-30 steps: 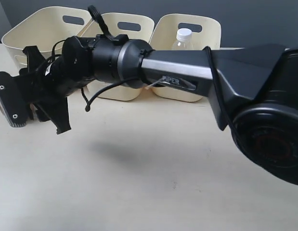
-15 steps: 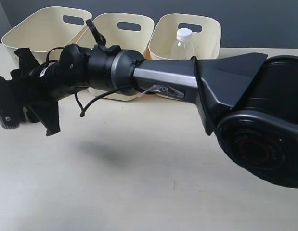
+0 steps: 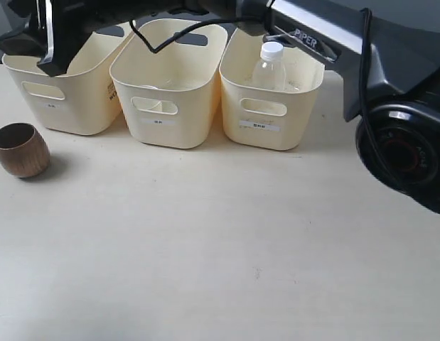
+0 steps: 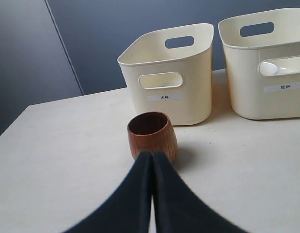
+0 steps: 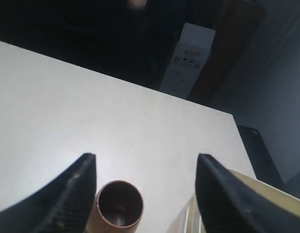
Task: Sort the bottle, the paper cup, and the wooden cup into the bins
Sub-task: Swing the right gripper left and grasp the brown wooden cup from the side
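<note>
The dark-brown wooden cup [image 3: 20,149] stands upright on the table, in front of the leftmost of the three cream bins. The clear bottle [image 3: 269,65] with its white cap stands inside the right bin [image 3: 273,138]. A white rounded shape [image 4: 268,68] shows through the handle slot of the middle bin [image 3: 170,131]; I cannot tell if it is the paper cup. My right gripper [image 3: 42,42] hangs open above the left bin [image 3: 63,114]. In its wrist view the right gripper [image 5: 146,158] holds nothing, and the wooden cup [image 5: 119,203] lies below. My left gripper [image 4: 152,155] is shut and empty, its tip well short of the wooden cup [image 4: 152,136].
The right arm's dark body [image 3: 390,99] stretches from the right side across the top of the bins. The table's left edge [image 4: 14,121] lies beyond the wooden cup. Bare tabletop [image 3: 227,249] runs in front of the bins.
The right arm has risen from in front of the bins to above the left bin. The bins' fronts and the wooden cup on the table, hidden before, are now visible.
</note>
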Controlling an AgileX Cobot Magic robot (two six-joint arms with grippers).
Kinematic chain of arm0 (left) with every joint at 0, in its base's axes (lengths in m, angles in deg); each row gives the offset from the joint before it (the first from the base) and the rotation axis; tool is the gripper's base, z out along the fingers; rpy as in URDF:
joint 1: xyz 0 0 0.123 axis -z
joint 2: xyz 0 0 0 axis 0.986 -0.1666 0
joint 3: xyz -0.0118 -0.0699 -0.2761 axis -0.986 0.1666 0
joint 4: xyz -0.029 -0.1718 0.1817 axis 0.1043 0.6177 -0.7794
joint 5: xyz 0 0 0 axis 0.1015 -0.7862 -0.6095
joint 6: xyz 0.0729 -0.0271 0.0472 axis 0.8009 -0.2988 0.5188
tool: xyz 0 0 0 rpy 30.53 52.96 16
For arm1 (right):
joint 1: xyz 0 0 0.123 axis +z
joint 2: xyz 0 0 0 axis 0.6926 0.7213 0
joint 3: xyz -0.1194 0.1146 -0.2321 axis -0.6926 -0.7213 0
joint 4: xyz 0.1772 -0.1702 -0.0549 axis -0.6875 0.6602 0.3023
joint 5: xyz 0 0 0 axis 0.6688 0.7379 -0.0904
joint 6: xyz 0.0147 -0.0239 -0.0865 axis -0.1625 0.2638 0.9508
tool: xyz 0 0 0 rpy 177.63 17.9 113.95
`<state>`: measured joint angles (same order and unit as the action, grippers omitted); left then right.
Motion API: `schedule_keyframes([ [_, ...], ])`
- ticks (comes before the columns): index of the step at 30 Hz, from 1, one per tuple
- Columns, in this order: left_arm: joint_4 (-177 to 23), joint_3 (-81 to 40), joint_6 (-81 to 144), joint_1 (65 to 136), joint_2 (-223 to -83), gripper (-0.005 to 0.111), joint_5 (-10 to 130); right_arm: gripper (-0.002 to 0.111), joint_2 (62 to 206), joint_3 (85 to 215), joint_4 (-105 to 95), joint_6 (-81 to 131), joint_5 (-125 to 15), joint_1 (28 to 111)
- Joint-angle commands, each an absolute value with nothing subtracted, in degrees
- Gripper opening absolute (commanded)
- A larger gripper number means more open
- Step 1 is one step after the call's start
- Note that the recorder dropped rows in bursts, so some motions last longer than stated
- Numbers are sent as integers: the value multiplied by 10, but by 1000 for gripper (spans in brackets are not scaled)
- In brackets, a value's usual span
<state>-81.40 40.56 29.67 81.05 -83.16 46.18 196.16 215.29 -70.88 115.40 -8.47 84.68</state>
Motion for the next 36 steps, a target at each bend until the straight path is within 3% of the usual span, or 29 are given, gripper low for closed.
schedule_keyframes([
  [1,-812,404,296,812,-834,0,464,58,1965,2162,-708,1148,-105,845],
  [13,-812,404,296,812,-834,0,464,55,2087,2203,-497,1234,-126,895],
  [21,-812,404,296,812,-834,0,464,56,2124,2203,-462,1326,-180,908],
  [27,-812,404,296,812,-834,0,464,69,2136,2203,-470,1358,-205,911],
  [36,-812,404,296,812,-834,0,464,69,2143,2207,-471,1408,-239,936],
])
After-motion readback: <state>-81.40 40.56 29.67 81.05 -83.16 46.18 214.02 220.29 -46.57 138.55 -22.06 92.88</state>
